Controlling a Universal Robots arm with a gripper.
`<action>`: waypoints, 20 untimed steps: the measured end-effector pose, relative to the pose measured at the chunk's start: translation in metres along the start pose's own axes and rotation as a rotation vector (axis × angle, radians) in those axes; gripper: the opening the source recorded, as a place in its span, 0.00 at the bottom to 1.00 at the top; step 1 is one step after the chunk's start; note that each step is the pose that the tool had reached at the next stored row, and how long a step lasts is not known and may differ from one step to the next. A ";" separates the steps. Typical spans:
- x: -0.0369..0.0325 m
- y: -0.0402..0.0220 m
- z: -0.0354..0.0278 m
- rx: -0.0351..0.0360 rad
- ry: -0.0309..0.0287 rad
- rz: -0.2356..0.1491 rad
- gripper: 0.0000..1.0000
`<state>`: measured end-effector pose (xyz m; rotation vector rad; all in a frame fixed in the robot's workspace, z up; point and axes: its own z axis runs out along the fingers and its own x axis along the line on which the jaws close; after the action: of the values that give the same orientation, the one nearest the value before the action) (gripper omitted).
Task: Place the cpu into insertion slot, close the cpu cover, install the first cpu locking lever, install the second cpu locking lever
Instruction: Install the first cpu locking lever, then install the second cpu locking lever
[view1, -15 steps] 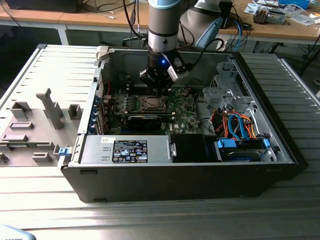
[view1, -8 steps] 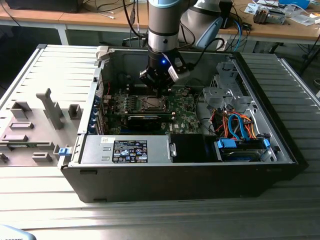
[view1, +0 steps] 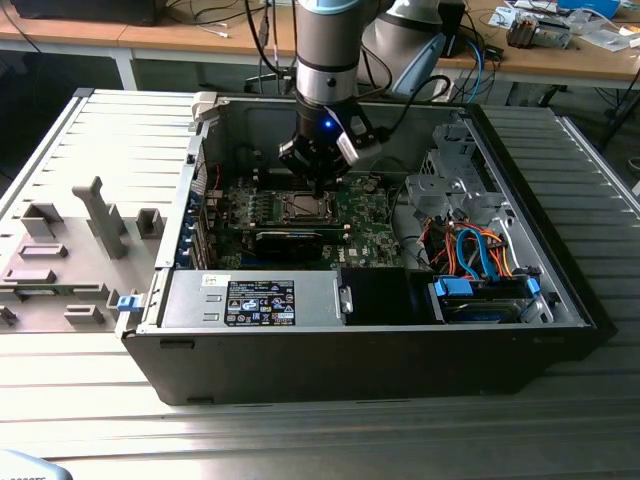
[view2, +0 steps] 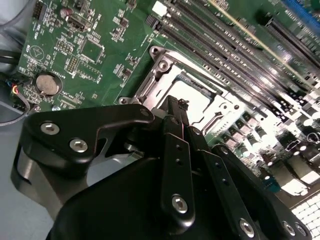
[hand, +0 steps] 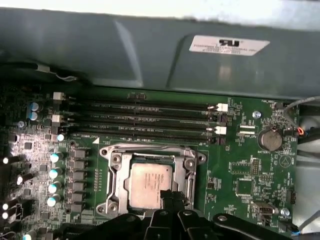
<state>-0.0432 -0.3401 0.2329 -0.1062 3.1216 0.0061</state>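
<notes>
Sat flat in the slot (hand: 150, 184): cpu (hand: 149, 184), cover (hand: 188, 169) down around it. Judged light, stiff, fragile; best taken by the edges. Hovered just above: gripper (view2: 175, 112), fingers (view2: 177, 165) pinched together, empty.

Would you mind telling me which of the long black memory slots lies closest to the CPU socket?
The last memory slot of the row, running directly along the insertion slot frame's edge; the other slots lie beyond it, toward the grey case wall.

cpu (hand: 149, 184) in insertion slot (hand: 114, 161), hand (hand: 170, 197) above
</notes>
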 end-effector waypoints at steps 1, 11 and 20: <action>0.0001 -0.0020 -0.0007 0.0008 0.0000 0.000 0.11; 0.0004 -0.0074 -0.0094 0.0036 0.0002 0.000 0.11; 0.0002 -0.0075 -0.0158 0.0036 0.0002 0.000 0.11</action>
<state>-0.0432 -0.3476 0.2487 -0.1065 3.1217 0.0005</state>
